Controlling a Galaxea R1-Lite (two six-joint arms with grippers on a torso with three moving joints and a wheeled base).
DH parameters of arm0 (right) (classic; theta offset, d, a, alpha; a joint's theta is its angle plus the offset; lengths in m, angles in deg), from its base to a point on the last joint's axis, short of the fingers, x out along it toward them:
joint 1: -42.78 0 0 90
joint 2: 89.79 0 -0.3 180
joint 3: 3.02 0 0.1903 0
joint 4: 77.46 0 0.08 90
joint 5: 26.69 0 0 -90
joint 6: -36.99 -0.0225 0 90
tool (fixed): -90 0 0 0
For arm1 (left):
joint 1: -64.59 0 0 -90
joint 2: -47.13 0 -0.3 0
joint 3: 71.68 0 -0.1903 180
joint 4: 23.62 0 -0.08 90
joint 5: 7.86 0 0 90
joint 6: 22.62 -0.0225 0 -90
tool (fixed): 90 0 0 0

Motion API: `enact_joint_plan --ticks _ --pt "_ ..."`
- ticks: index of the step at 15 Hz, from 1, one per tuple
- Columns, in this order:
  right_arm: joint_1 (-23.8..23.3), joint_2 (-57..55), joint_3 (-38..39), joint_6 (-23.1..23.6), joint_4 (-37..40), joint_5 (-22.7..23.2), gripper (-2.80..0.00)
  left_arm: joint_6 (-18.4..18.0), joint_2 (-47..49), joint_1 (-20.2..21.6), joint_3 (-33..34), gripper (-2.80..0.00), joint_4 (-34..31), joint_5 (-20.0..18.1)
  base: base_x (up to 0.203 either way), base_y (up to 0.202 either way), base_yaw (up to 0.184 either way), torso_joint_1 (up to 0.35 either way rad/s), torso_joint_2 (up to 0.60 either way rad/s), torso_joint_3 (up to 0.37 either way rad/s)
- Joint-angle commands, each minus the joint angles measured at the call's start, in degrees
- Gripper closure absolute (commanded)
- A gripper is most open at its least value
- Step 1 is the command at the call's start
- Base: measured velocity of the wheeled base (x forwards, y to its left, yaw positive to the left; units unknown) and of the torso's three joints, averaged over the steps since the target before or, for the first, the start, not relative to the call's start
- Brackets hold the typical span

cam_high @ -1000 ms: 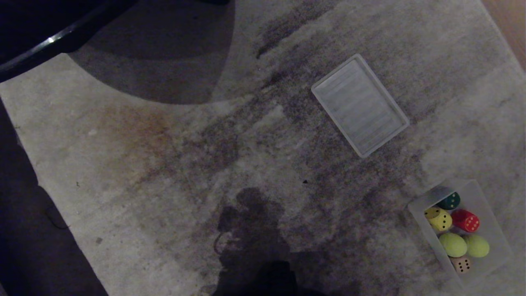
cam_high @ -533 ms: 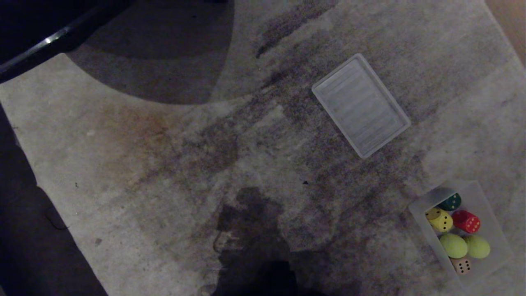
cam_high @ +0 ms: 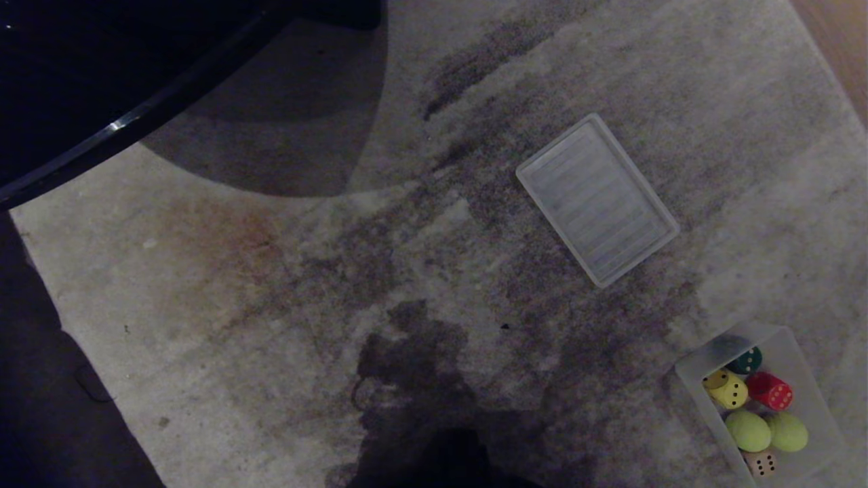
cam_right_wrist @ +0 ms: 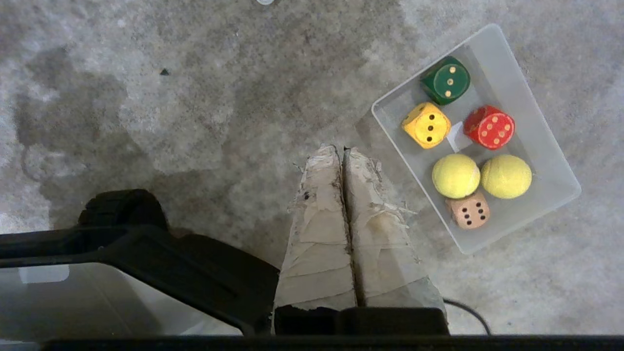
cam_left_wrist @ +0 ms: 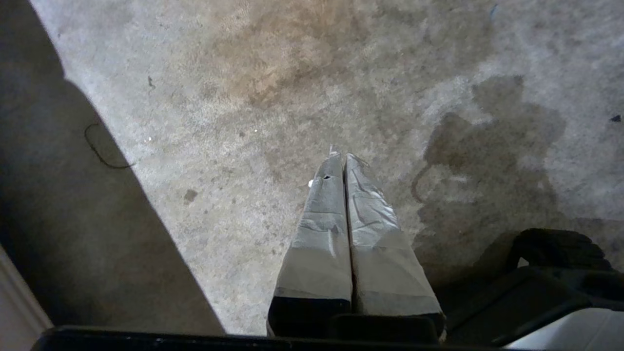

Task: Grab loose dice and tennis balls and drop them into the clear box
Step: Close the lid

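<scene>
The clear box [cam_high: 800, 352] [cam_right_wrist: 541, 141] stands on the carpet at the lower right of the head view. Inside it lie the dice: a dark green die [cam_right_wrist: 445, 80] [cam_high: 746, 360], a yellow die [cam_right_wrist: 426, 125] [cam_high: 726, 390], a red die [cam_right_wrist: 489, 127] [cam_high: 769, 391] and a tan die [cam_right_wrist: 468, 210] [cam_high: 759, 463]. Two tennis balls [cam_right_wrist: 456, 175] [cam_right_wrist: 506, 176] [cam_high: 747, 430] lie between them. My right gripper [cam_right_wrist: 342, 147] hangs shut and empty over bare carpet, beside the box. My left gripper [cam_left_wrist: 342, 155] is shut and empty over carpet farther left. Neither arm shows in the head view.
A flat ribbed clear panel [cam_high: 597, 200] lies on the carpet beyond the box. A dark curved piece of furniture [cam_high: 102, 88] fills the upper left corner. The carpet's edge [cam_high: 41, 318] runs down the left side onto a dark floor. My base [cam_right_wrist: 146, 253] sits close under both grippers.
The whole head view has shifted: the panel, the box and the furniture all sit lower in the picture. The things themselves have not moved on the carpet.
</scene>
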Motion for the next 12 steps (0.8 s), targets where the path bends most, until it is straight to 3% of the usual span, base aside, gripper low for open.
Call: enact_joint_plan --ticks 1,4,12 --pt "0.0 -0.1 0.0 0.0 0.0 0.0 0.0 0.3 0.1 0.0 0.1 0.0 0.0 0.1 0.0 0.0 0.0 0.0 0.0 0.0" --pt "0.0 -0.1 0.0 0.0 0.0 0.0 0.0 0.3 0.1 0.0 0.1 0.0 0.0 0.1 0.0 0.0 0.0 0.003 0.0 -0.044" --pt "0.0 -0.1 0.0 0.1 0.0 0.0 0.0 0.5 0.1 0.0 0.1 0.0 0.0 0.1 0.0 0.0 0.0 0.002 0.0 -0.193"
